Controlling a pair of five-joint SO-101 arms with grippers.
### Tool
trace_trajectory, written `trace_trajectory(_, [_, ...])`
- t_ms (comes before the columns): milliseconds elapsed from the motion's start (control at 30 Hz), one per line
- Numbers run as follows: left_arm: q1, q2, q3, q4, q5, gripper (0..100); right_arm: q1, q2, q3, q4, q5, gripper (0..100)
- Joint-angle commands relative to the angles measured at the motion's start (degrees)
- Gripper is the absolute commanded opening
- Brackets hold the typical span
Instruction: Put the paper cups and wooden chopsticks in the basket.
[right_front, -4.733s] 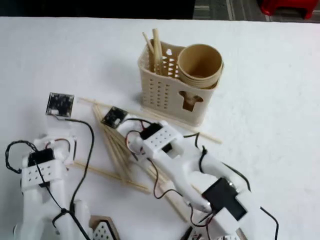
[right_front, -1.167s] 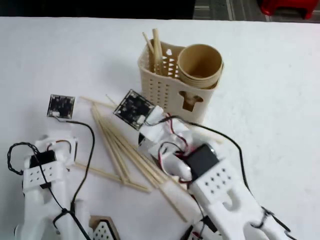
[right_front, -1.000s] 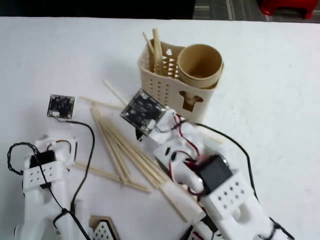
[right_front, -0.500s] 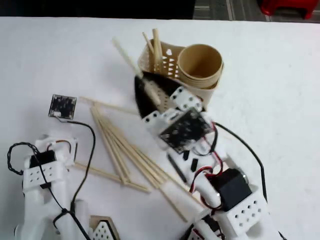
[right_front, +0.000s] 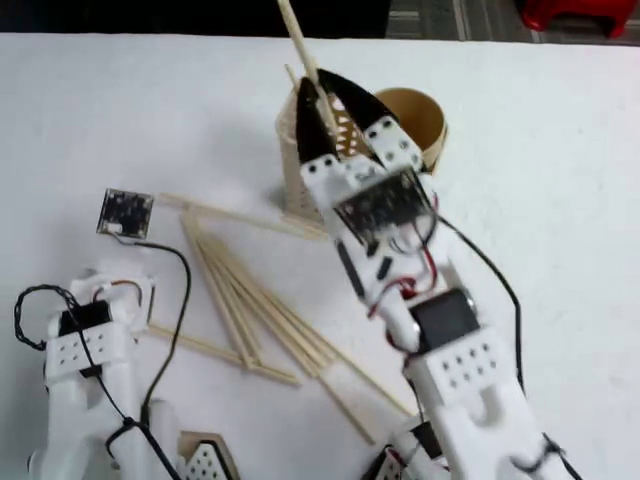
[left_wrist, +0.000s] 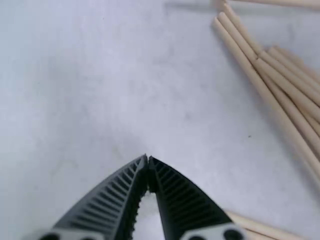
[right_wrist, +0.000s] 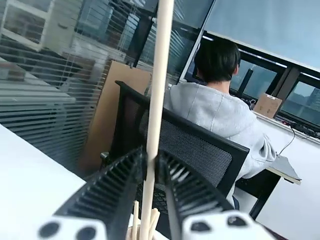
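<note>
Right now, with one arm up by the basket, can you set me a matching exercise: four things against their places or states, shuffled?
Things:
1. left gripper
2. right gripper
3. paper cups
4. loose chopsticks

States:
A. lying on the table
B. shut on a chopstick over the basket
C. shut, empty, above the table
D. standing in the basket

Pairs: 1-C, 2-B, 3-D, 4-A.

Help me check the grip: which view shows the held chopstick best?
Right wrist view: the chopstick is clamped in the right gripper, close up. The high view shows it sticking up over the basket. The left wrist view shows loose chopsticks.
</note>
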Motion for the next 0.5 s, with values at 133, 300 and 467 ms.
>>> trace_trajectory(133, [-0.4,-1.5,-0.3,-1.1,-0.5,3,1.9,13.1,-0.7,-7.3,-0.8,1.9])
trace_trajectory(300, [-0.4,-1.5,-0.3,-1.1,-0.5,3,6.2,20.9,-1.4,-10.9,-9.1,2.7])
trace_trajectory(467, [-0.3,-1.5,-0.3,-1.1,-0.5,3,7.0,24.0,-5.3,-4.8,-11.1,10.7])
